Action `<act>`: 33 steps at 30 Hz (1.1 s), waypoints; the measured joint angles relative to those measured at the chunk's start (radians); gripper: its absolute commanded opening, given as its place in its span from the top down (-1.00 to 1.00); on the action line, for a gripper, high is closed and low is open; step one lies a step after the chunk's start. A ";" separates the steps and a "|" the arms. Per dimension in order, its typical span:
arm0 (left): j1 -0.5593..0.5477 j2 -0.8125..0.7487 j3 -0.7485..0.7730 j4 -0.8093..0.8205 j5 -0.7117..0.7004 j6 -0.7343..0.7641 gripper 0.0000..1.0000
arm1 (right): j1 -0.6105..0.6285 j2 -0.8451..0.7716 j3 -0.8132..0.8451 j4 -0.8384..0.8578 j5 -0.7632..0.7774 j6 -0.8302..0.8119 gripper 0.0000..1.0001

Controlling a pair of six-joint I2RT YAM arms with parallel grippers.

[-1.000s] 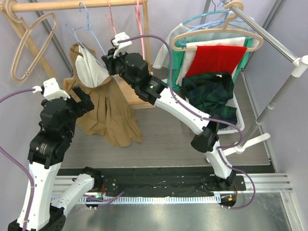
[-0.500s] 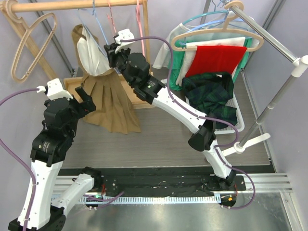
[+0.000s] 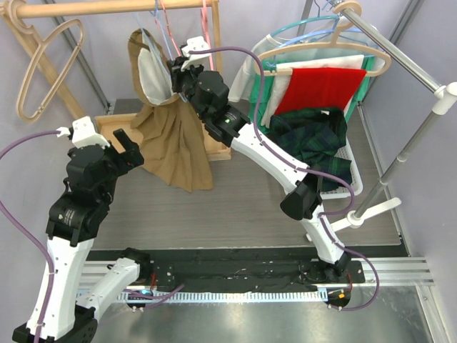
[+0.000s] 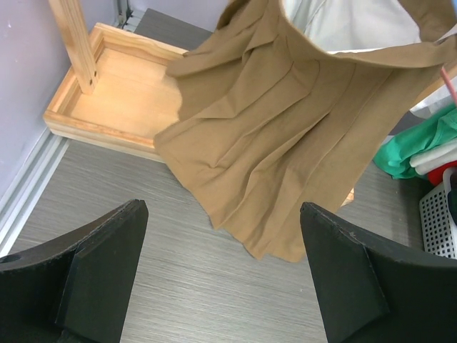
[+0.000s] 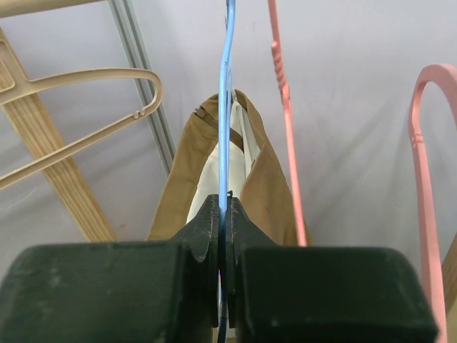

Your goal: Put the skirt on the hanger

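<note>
The tan pleated skirt (image 3: 170, 139) with its white lining hangs on a thin blue hanger (image 5: 227, 107), just below the wooden rail. My right gripper (image 5: 225, 209) is shut on the hanger's wire, with the skirt's waistband (image 5: 265, 179) straddling the wire just beyond the fingertips. In the top view that gripper (image 3: 180, 75) sits right of the waistband, high at the back. My left gripper (image 4: 223, 275) is open and empty over the grey floor. The skirt's hem (image 4: 275, 179) hangs a short way ahead of it.
A wooden rail (image 3: 107, 8) at the back carries a beige hanger (image 3: 43, 64) and pink hangers (image 5: 284, 107). Its wooden base tray (image 4: 118, 107) lies under the skirt. At the right stand a white basket (image 3: 355, 179) with a dark plaid garment (image 3: 314, 139) and a metal rack (image 3: 400, 61) of clothes.
My right gripper has carried the hanger and skirt up and to the right, close under the wooden rail. The skirt now hangs free. The left gripper has barely moved and stays open.
</note>
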 measured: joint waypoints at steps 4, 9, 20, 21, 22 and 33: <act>0.000 0.000 -0.004 0.000 0.003 -0.001 -0.84 | 0.000 0.006 0.000 -0.023 -0.018 0.023 0.98; 0.000 0.008 -0.006 0.000 0.010 -0.004 -0.84 | 0.000 0.012 0.000 -0.059 -0.055 0.053 0.98; 0.000 0.035 -0.008 0.008 0.029 -0.006 -0.84 | 0.000 0.013 -0.009 -0.094 -0.085 0.103 0.13; 0.000 0.039 -0.008 0.010 0.029 -0.006 -0.84 | 0.000 0.012 -0.013 -0.080 -0.088 0.111 0.04; 0.000 0.043 -0.008 0.013 0.032 -0.006 -0.84 | 0.001 0.011 -0.023 -0.058 -0.090 0.110 0.00; 0.000 0.214 0.082 0.099 0.063 -0.018 -0.84 | 0.029 -0.077 -0.097 0.010 -0.108 0.102 -0.37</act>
